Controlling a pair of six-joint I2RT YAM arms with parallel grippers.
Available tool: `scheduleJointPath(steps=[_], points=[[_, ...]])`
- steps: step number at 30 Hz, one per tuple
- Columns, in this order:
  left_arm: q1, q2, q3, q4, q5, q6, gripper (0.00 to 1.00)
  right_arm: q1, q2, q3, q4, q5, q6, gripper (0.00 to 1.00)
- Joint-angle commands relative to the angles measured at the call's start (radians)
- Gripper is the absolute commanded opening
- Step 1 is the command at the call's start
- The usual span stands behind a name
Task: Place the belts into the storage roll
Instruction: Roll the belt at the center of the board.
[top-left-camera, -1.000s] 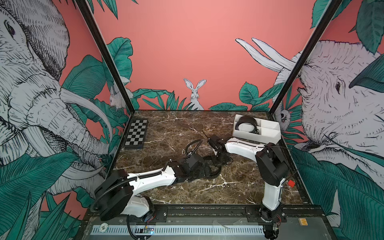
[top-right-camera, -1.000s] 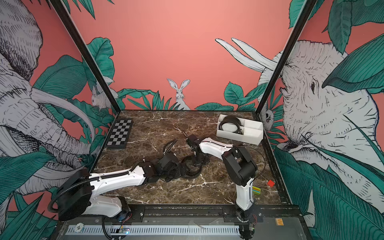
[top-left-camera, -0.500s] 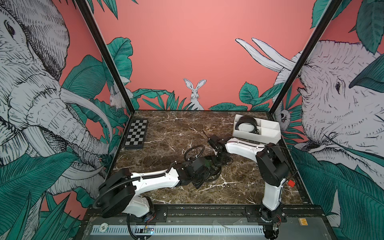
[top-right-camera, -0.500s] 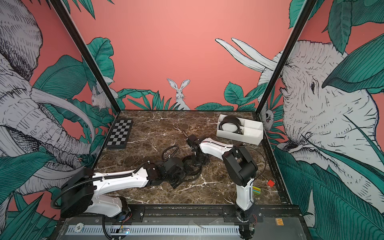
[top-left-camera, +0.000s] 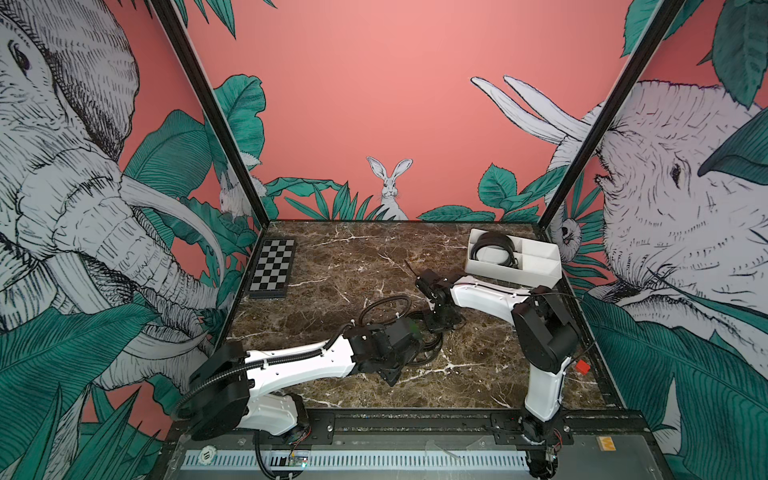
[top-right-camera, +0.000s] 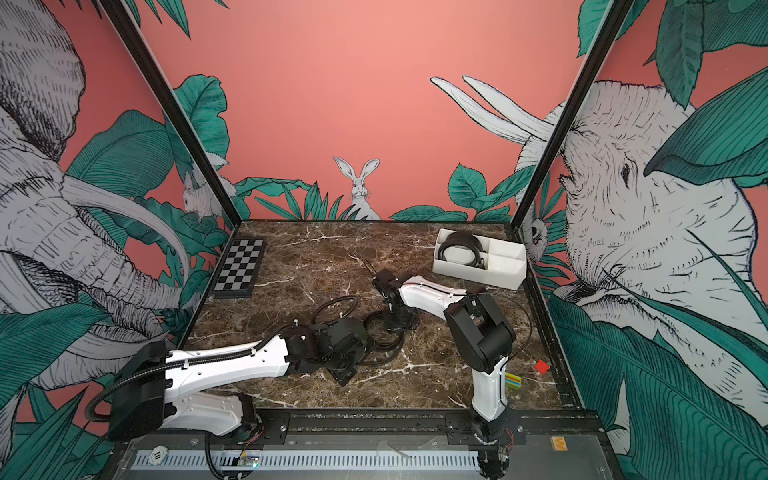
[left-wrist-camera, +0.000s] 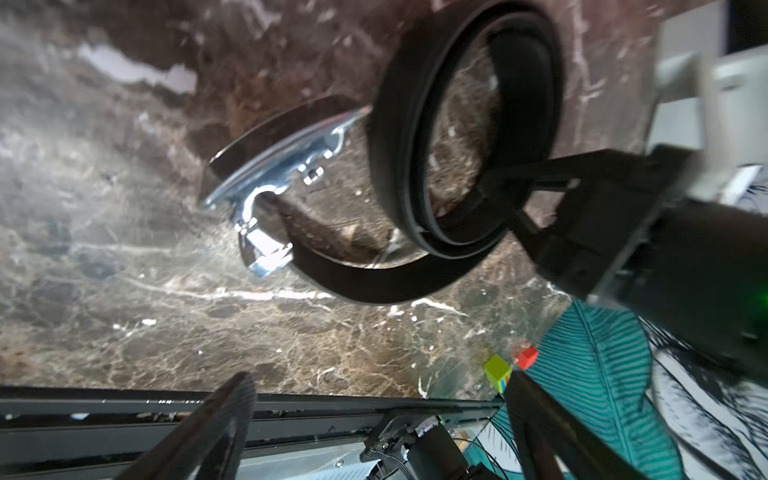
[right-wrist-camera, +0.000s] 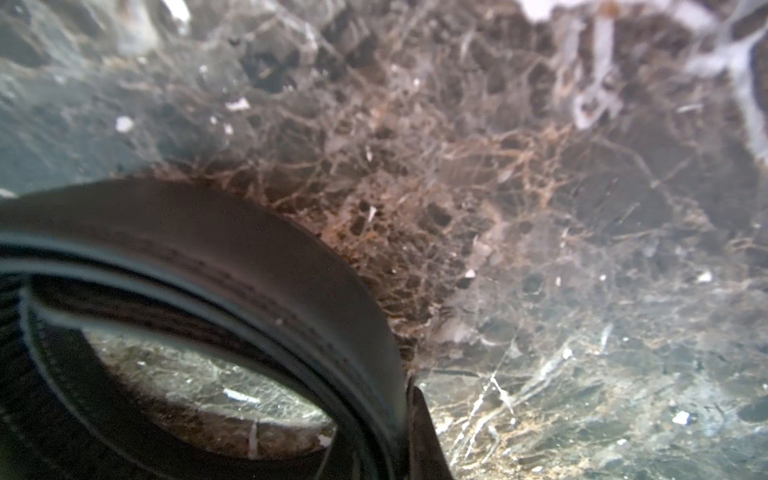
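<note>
The white storage roll (top-left-camera: 536, 266) stands at the back right, and one coiled belt (top-left-camera: 494, 249) lies in its left compartment. A second black belt (left-wrist-camera: 399, 137) lies coiled on the marble at mid-table, its silver buckle (left-wrist-camera: 282, 166) off to one side. My right gripper (right-wrist-camera: 405, 432) is down on this coil, shut on its wall (right-wrist-camera: 249, 266). In a top view that gripper (top-right-camera: 395, 322) sits over the coil (top-right-camera: 384, 334). My left gripper (left-wrist-camera: 378, 382) is open and empty. It stands just in front of the belt, pointing toward the front rail.
A black-and-grey checkered board (top-left-camera: 272, 268) lies at the back left. A red cube (top-right-camera: 541, 366) and a green-yellow block (top-right-camera: 513, 380) sit at the front right. A ribbed black cable (top-left-camera: 384, 307) loops above my left wrist. The black front rail (top-left-camera: 415, 419) bounds the table.
My left wrist has turned and drawn back a little toward the front, away from the belt, still open. The right arm and the belt it grips have not moved.
</note>
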Motion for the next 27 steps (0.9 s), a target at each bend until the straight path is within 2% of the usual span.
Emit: scheduleJointPath(steps=[1, 6, 9, 12, 17, 27], points=[[-0.015, 0.03, -0.022, 0.094, -0.054, -0.136, 0.97, 0.018, 0.018, -0.048, -0.083, -0.021, 0.002, 0.0], [-0.037, 0.142, -0.028, 0.239, -0.037, -0.215, 0.98, 0.018, 0.019, -0.057, -0.069, -0.025, 0.002, 0.0], [-0.043, 0.195, -0.026, 0.267, -0.02, -0.248, 0.99, 0.017, 0.015, -0.061, -0.069, -0.024, -0.003, 0.0], [-0.043, 0.226, -0.044, 0.288, -0.056, -0.285, 0.99, 0.017, 0.013, -0.064, -0.069, -0.023, -0.009, 0.0], [-0.03, 0.227, -0.086, 0.325, -0.137, -0.34, 0.99, 0.017, 0.012, -0.07, -0.063, -0.032, -0.011, 0.0], [0.046, 0.188, -0.108, 0.27, -0.2, -0.287, 0.99, 0.018, 0.002, -0.095, -0.052, -0.046, -0.016, 0.0]])
